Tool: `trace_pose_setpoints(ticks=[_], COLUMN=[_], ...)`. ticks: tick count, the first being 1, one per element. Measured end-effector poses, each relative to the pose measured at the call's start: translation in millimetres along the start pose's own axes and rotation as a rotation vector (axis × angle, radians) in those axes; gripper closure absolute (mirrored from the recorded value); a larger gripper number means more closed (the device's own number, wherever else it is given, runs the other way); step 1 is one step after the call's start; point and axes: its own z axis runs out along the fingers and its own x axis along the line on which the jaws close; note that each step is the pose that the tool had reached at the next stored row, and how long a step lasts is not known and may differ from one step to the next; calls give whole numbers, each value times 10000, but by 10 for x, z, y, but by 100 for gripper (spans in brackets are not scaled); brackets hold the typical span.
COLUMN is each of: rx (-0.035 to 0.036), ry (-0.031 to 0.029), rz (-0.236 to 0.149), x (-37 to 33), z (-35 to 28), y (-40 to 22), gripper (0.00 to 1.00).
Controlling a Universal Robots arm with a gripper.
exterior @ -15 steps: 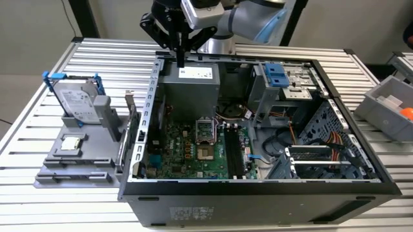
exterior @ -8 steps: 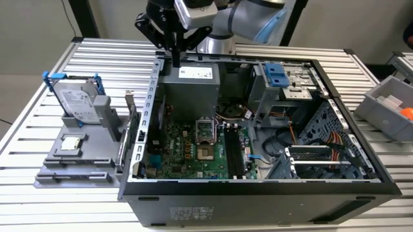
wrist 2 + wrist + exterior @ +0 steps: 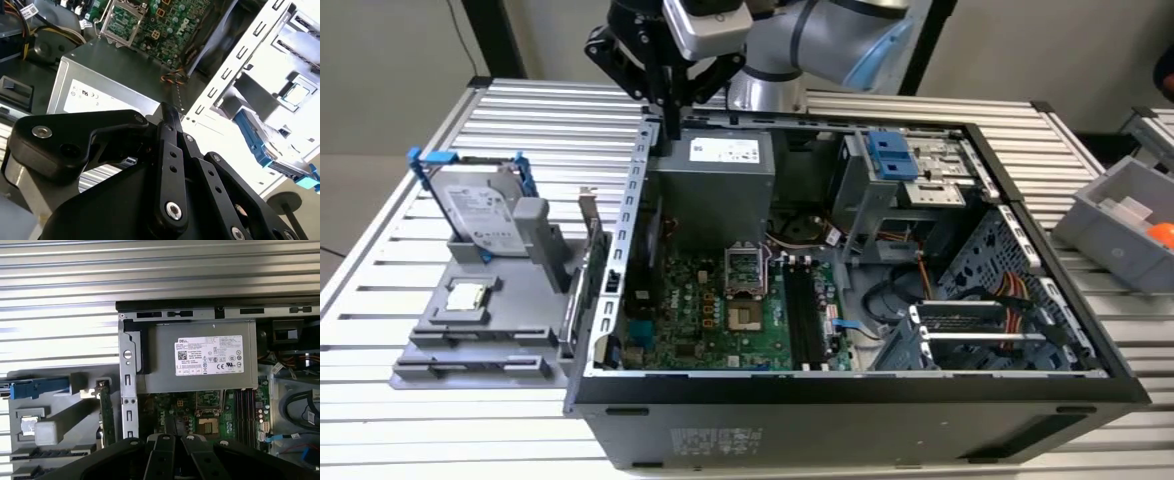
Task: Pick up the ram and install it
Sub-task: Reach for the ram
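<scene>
Expansion card, a thin dark-green board, stands edgewise beside the case; fingers closed, empty

Can't make out any chips on the expansion card in the first wrist view: edge-on, one end tucked behind the gripper. Barely catch it in the exterior view, just a sliver beside the case wall. Lose the arm past that picture's top edge, and part of the gray bin off the exterior view's right. Can't tell much about the hard drive in the second wrist view, blown out by glare.
</scene>
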Motion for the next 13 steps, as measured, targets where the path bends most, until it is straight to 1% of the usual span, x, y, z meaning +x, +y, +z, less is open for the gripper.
trace_pose_setpoints(ticks=[7, 13], rx=[0, -1], ry=[1, 1], rz=[-1, 0], x=[91, 141], z=[-2, -3], y=[-6, -10], gripper=[100, 100])
